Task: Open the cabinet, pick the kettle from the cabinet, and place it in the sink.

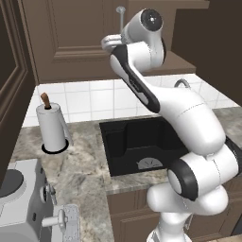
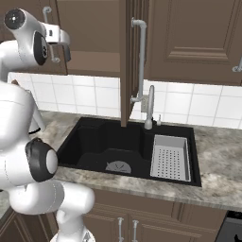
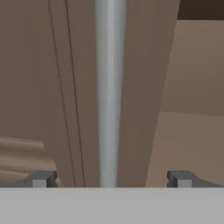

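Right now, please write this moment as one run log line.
gripper: open, astride left door handle | cabinet: right door open | sink: no kettle

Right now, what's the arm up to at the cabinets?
The gripper is raised to the dark brown wall cabinet, jaws open on either side of a door's silver bar handle, nothing held. In the right base view another cabinet door stands edge-on over the black sink, which holds a grey perforated tray. No kettle visible yet.
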